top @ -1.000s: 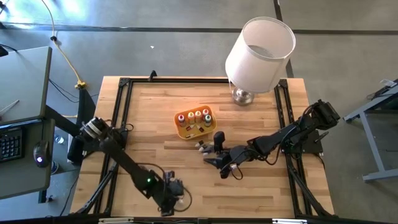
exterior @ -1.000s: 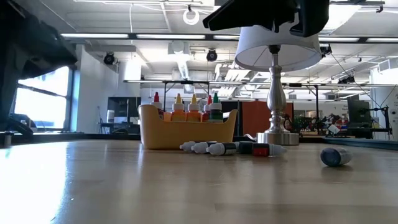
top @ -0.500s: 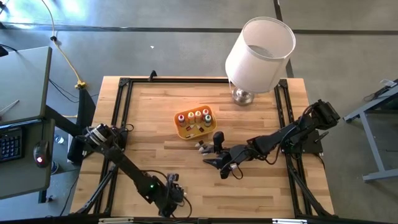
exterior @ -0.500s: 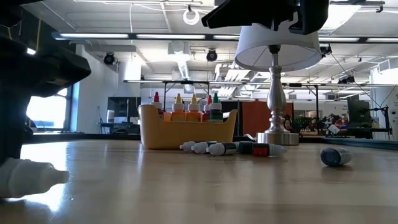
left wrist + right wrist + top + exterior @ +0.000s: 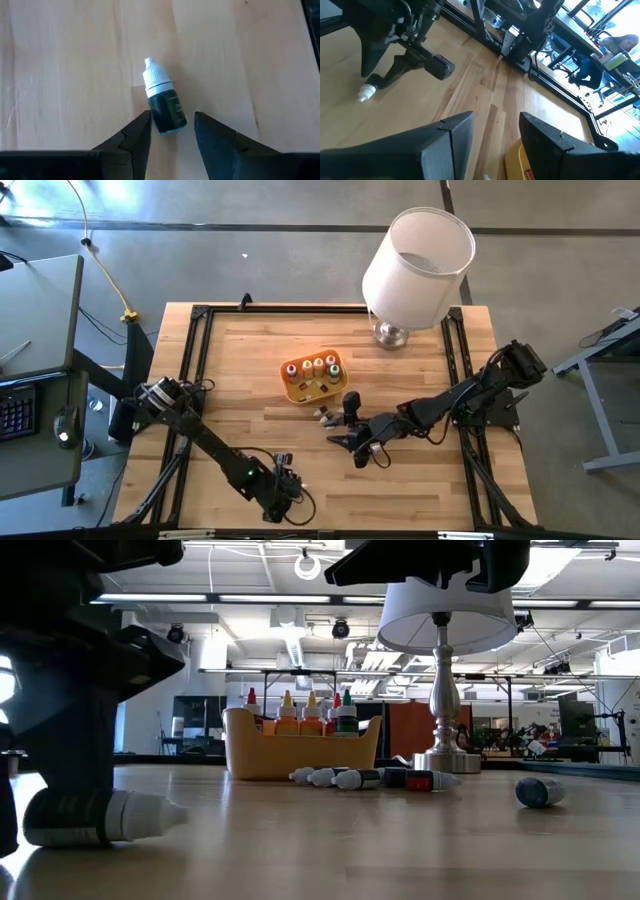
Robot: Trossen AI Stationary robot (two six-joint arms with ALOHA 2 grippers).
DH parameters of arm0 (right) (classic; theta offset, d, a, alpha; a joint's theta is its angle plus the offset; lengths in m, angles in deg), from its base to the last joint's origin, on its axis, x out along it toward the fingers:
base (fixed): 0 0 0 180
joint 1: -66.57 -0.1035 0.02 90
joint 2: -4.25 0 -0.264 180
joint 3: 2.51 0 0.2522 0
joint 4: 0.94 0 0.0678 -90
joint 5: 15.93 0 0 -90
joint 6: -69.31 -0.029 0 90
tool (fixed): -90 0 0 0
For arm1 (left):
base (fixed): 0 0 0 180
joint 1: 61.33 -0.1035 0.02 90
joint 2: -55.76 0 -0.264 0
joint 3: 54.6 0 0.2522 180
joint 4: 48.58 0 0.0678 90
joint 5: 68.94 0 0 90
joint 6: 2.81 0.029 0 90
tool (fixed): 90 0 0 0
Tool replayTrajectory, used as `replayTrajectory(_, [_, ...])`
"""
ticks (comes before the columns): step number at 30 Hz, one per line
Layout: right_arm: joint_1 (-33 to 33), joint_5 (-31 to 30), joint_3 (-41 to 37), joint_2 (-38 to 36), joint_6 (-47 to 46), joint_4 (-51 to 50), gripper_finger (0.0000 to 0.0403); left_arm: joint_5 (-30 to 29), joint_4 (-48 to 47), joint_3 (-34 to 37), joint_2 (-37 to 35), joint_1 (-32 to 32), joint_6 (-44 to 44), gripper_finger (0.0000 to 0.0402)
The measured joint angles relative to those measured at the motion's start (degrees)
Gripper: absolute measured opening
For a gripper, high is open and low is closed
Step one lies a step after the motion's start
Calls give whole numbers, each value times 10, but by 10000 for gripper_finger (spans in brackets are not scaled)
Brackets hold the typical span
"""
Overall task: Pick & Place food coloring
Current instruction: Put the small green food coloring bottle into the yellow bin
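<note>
A dark green food coloring bottle point(image 5: 162, 97) with a white cap lies on its side on the wood near the table's front edge, and it also shows in the low view point(image 5: 120, 817). My left gripper point(image 5: 173, 114) is down over it, open, with a finger on either side of the bottle's base end. Several more bottles stand upright in the orange tray point(image 5: 313, 377), and a few loose ones point(image 5: 370, 778) lie in front of the tray. My right gripper point(image 5: 342, 442) hangs open over the table's middle, with nothing between its fingers point(image 5: 455, 130). My left gripper comes at the bottle from above, slanting down, with its fingers beside the base end point(image 5: 171, 126). The bottle lies flat on the table. I cannot tell whether either finger touches it.
A lamp with a white shade point(image 5: 415, 265) stands at the table's far right. A small bluish bottle point(image 5: 540, 792) lies alone toward the right. A black frame point(image 5: 200, 360) runs along the table's edges. Bare wood stretches between the tray and the left gripper.
My left gripper has sunk toward the table, shifted a little toward the right edge and rolled at the wrist. In the low view the green bottle has come in from the left and now lies farther right, between the fingers.
</note>
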Motion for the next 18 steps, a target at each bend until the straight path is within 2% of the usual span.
replayTrajectory(12, [0,0,0,0,-2,-15,153,4,13,0,0,-51,35,86])
replayTrajectory(18, [0,0,0,-1,-66,-80,153,6,14,0,0,-73,69,68])
